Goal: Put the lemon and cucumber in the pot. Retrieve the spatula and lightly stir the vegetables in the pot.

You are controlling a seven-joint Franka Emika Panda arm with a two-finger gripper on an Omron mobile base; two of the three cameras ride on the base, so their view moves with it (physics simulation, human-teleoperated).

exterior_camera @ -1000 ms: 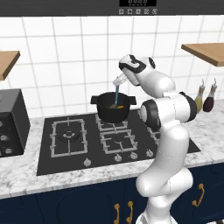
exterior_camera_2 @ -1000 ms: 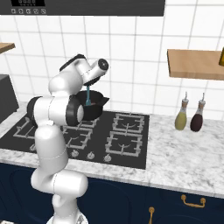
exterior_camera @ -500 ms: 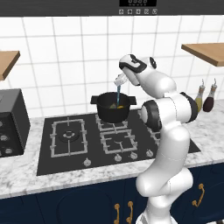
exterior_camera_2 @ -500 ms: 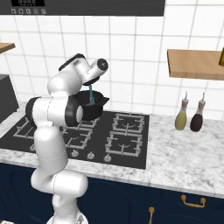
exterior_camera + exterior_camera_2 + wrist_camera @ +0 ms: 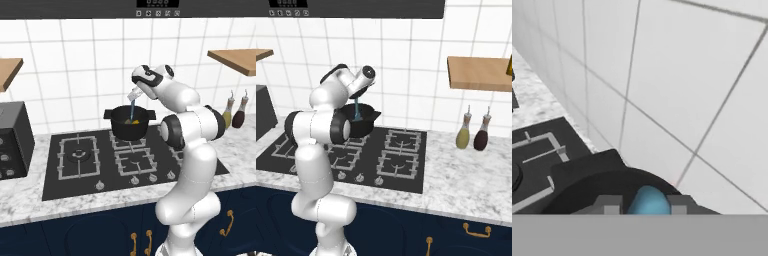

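Note:
The black pot (image 5: 126, 128) stands on the hob's back burner, close to the tiled wall. My gripper (image 5: 133, 94) hangs just above it, shut on the handle of the light-blue spatula (image 5: 132, 107), whose blade reaches down into the pot. A small yellow-orange patch inside is the lemon (image 5: 135, 121); the cucumber is hidden by the pot's wall. From the right, the gripper (image 5: 358, 98), spatula (image 5: 357, 111) and pot (image 5: 367, 122) line up the same way. In the hand view the spatula (image 5: 648, 200) sits between the fingertips (image 5: 610, 205), over the pot rim (image 5: 587, 172).
The black gas hob (image 5: 75, 172) has several burners set in a marble counter. Two bottles (image 5: 228, 113) (image 5: 239, 115) stand at the right, under a wooden shelf (image 5: 235, 59). A dark appliance (image 5: 12, 137) sits at the left. The tiled wall is right behind the pot.
The hand has barely shifted above the pot. The spatula stays held, its blade still down inside the pot.

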